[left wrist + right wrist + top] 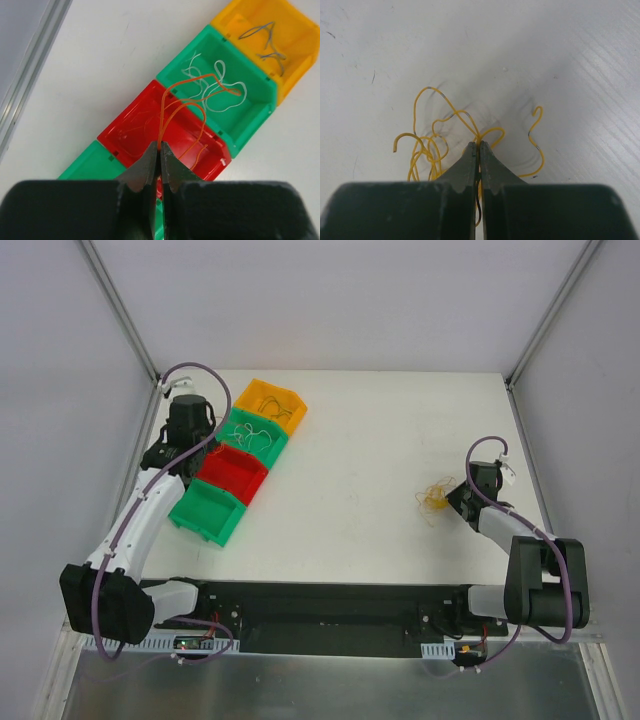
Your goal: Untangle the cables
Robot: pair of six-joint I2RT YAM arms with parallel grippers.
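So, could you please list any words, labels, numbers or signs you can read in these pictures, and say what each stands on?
No text can be read in any view.
On the small white tags on the purple arm cables: too small to read.
On the row of yellow, green and red plastic bins: no labels visible.
On the thin orange wire and the curly yellow wires: no print.

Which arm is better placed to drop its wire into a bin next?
Left. The left hand grips thin orange wires right by the red plastic bin. The right hand pinches curly yellow wires far across the white table.
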